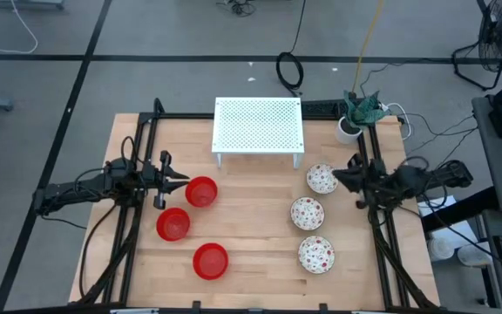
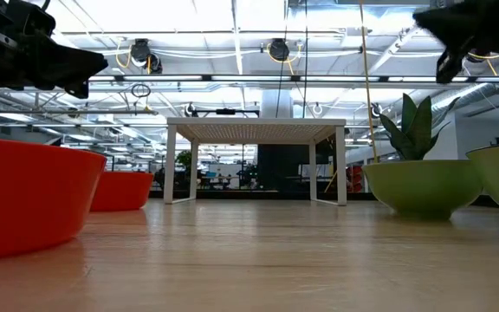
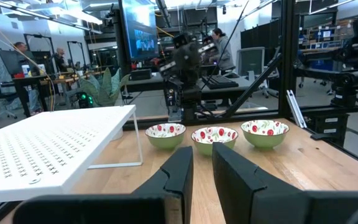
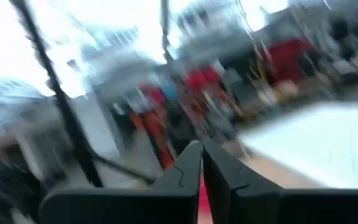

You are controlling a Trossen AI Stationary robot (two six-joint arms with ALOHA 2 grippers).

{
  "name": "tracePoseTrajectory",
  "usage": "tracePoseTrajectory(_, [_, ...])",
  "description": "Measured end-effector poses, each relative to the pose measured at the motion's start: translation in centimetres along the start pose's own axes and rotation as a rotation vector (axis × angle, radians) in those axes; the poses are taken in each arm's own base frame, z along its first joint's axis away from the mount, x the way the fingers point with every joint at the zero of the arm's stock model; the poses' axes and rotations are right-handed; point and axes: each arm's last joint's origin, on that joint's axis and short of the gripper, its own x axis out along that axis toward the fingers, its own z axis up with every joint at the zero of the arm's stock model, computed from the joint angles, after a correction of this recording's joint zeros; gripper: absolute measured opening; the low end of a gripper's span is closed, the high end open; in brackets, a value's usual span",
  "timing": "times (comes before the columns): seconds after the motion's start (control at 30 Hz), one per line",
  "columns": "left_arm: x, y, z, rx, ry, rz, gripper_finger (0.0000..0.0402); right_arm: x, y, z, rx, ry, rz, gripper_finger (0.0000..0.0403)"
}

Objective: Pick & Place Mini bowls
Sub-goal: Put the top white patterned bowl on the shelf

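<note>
Three glossy red mini bowls [image 1: 201,192] [image 1: 173,224] [image 1: 210,261] rest on their bases on the table's left half. Three white floral mini bowls [image 1: 322,179] [image 1: 307,212] [image 1: 315,254], green outside, stand in a row on the right half; the left wrist view shows them as well [image 3: 214,137]. My left gripper [image 1: 181,179] hovers just left of the farthest red bowl, its fingers a narrow gap apart [image 3: 202,163]. My right gripper [image 1: 340,177] hovers just right of the farthest floral bowl, fingers shut [image 4: 201,152]. Both grippers hang above the table in the low view.
A white perforated rack [image 1: 259,126] stands on legs at the table's far middle. A white cup with a green plant [image 1: 349,129] sits at the far right corner. Bare wood lies between the two bowl rows. People show in the room beyond the table.
</note>
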Motion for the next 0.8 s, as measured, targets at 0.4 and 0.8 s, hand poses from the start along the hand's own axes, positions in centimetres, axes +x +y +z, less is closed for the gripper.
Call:
tracePoseTrajectory(0.4, [0.0, 0.0, 0.0, 0.0, 0.0, 0.0, 0.0065, 4.0, 1.8, 2.7, -0.342, 0.02, -0.311, 0.0016])
tracePoseTrajectory(0.8, [0.0, 0.0, 0.0, 0.0, 0.001, 0.0, 0.0065, 12.1, 3.8, 8.0, -0.451, 0.519, -0.679, 0.0003])
